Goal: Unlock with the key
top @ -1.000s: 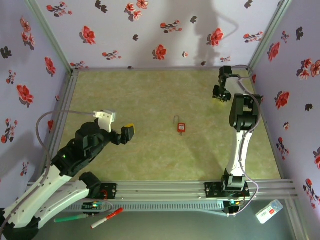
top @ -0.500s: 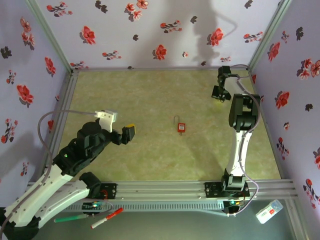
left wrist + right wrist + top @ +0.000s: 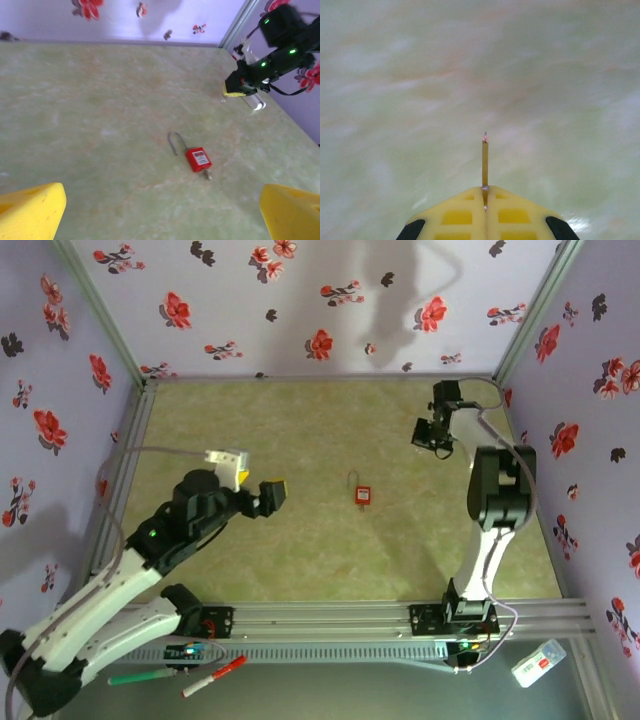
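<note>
We see left arm (image 3: pixel 150 540) bent in from lower left, left gripper (image 3: pixel 268 496) spread wide near mid-frame, right arm (image 3: pixel 495 490) stretched to upper right, right gripper (image 3: pixel 485 192) pinched tight.

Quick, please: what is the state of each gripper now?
Left gripper: open, holding nothing.
Right gripper: closed on the key.

A red padlock with a metal shackle (image 3: pixel 361 494) lies flat near the middle of the green marbled worktop (image 3: pixel 300 430), its shackle toward the far wall. Left of the padlock, near it, hangs the left pincer (image 3: pixel 268 497). Behind the padlock and to its right is the right pincer (image 3: pixel 431 435), with a thin metal key (image 3: pixel 485 160) clamped in it. Well in front of the padlock and to its left, past the worktop's near edge, a green marker (image 3: pixel 140 677) and a red-and-white marker (image 3: pixel 213 676) lie side by side.
</note>
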`<state>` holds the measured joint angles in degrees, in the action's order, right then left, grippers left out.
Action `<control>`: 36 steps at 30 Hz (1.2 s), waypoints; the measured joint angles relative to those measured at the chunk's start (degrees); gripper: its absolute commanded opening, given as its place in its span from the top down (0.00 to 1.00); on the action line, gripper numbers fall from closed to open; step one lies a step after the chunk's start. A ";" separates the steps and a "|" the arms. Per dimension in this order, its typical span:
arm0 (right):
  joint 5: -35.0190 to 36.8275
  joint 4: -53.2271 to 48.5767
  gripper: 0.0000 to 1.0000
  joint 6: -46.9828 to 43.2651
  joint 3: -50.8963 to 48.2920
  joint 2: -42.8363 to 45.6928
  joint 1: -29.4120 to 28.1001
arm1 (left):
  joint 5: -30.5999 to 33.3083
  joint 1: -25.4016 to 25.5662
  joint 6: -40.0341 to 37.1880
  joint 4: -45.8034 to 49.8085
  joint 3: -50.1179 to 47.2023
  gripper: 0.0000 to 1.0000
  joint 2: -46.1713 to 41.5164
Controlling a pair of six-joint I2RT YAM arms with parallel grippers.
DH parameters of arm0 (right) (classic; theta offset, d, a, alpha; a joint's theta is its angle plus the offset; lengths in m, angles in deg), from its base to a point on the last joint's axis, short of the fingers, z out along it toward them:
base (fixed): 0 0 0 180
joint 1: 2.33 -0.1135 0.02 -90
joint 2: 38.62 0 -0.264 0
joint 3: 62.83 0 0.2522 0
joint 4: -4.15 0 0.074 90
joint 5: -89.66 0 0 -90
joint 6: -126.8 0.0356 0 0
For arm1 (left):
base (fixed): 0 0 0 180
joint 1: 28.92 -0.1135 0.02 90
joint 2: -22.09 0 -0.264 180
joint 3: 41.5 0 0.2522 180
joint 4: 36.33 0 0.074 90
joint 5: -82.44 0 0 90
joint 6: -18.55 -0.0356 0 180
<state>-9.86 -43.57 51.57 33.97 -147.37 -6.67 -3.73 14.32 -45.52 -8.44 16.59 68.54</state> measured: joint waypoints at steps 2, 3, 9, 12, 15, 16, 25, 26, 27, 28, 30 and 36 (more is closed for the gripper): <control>-3.43 1.90 1.00 -1.53 -4.09 8.59 -5.33 | -2.71 -0.22 3.15 -2.91 2.71 0.02 6.64; -5.09 3.19 1.00 -2.14 -5.92 12.55 -8.33 | -3.89 -0.35 4.55 -4.17 4.07 0.03 9.44; -17.00 10.03 1.00 -2.51 -18.47 31.71 -21.29 | -10.73 -0.68 10.25 -14.64 9.31 0.09 20.70; -18.99 10.16 1.00 -2.21 -21.79 34.73 -24.30 | -13.70 -0.68 11.32 -19.28 9.29 0.13 22.67; -20.37 10.10 1.00 -2.19 -22.91 35.36 -26.32 | -17.18 -0.76 12.13 -23.30 8.55 0.15 23.58; -20.98 10.08 1.00 -2.21 -22.93 35.36 -26.82 | -18.27 -0.79 12.41 -24.68 7.98 0.16 23.65; -24.17 9.51 1.00 -2.36 -22.93 35.39 -28.57 | -23.23 -0.96 13.35 -27.80 3.45 0.24 24.41; -24.50 9.51 1.00 -2.36 -22.93 35.39 -28.63 | -23.43 -1.11 13.53 -28.04 3.02 0.26 24.76; -24.87 9.51 1.00 -2.36 -22.93 35.39 -28.68 | -23.52 -1.16 13.73 -28.33 2.71 0.28 25.09; -25.18 9.51 1.00 -2.36 -22.93 35.41 -28.76 | -23.61 -1.27 14.08 -28.72 2.38 0.29 25.62; -25.77 9.51 1.00 -2.34 -22.93 35.60 -28.92 | -23.74 -1.33 14.34 -29.64 1.92 0.29 26.53; -27.47 9.51 1.00 -2.32 -22.93 36.06 -29.05 | -25.44 -1.53 15.58 -33.51 -0.31 0.34 27.87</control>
<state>-37.33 -34.06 49.25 11.04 -111.31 -35.72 -29.17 12.79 -29.94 -41.94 16.29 96.41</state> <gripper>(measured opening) 0.065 0.673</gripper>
